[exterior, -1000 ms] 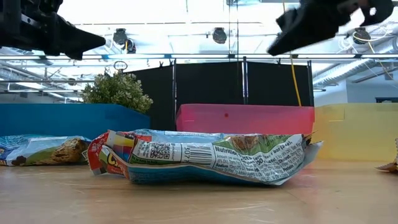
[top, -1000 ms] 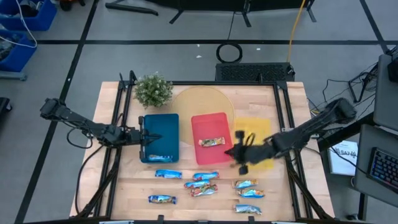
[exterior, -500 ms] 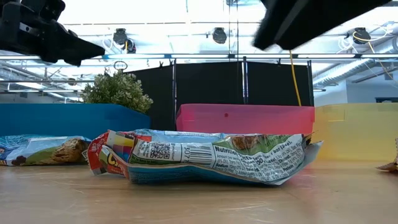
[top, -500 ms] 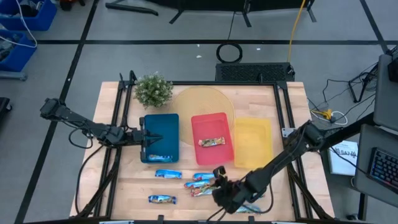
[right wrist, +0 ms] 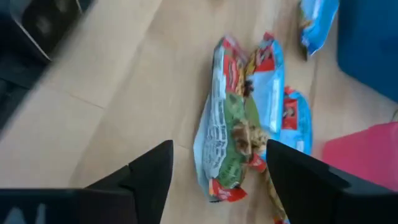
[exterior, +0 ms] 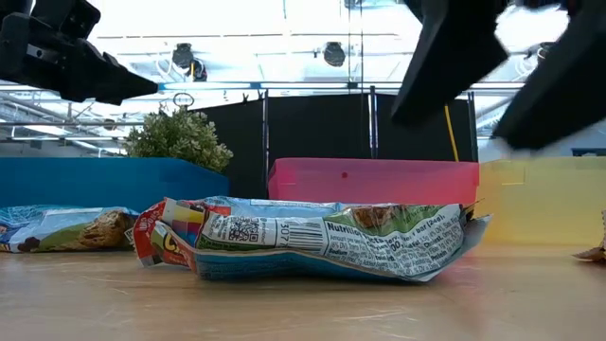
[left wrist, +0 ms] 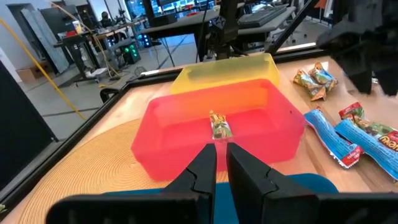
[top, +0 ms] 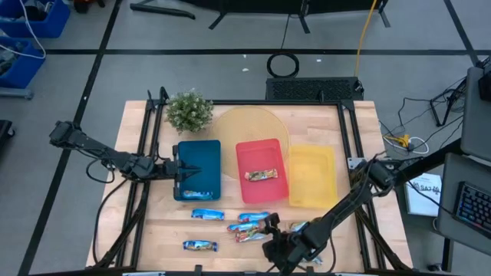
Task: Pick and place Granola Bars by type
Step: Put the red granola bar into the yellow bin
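Several granola bars lie flat on the table's near half: a cluster [top: 248,227] in the middle, one [top: 207,215] left of it, one [top: 199,245] near the front edge. My right gripper [top: 272,232] hangs open just above the cluster. In its wrist view its fingers stand on either side of a green-marked bar [right wrist: 227,134] that lies beside a red-marked bar [right wrist: 268,68], touching neither. One bar [top: 261,175] lies in the red tray [top: 244,153], another [top: 198,195] in the blue tray [top: 201,157]. My left gripper [top: 178,170] waits shut and empty at the blue tray's left wall.
A yellow tray [top: 312,176] stands right of the red one. A potted plant [top: 189,110] and a round woven mat [top: 249,124] sit at the far side. More bars [top: 303,227] lie to the right of my right gripper. Black frame rails [top: 146,153] run along both table sides.
My right gripper has swept from above the yellow tray's near left corner toward the table's near edge and down, stopping over the cluster of bars, and has opened on the way. My left gripper's tip has dipped slightly. No bar has moved.
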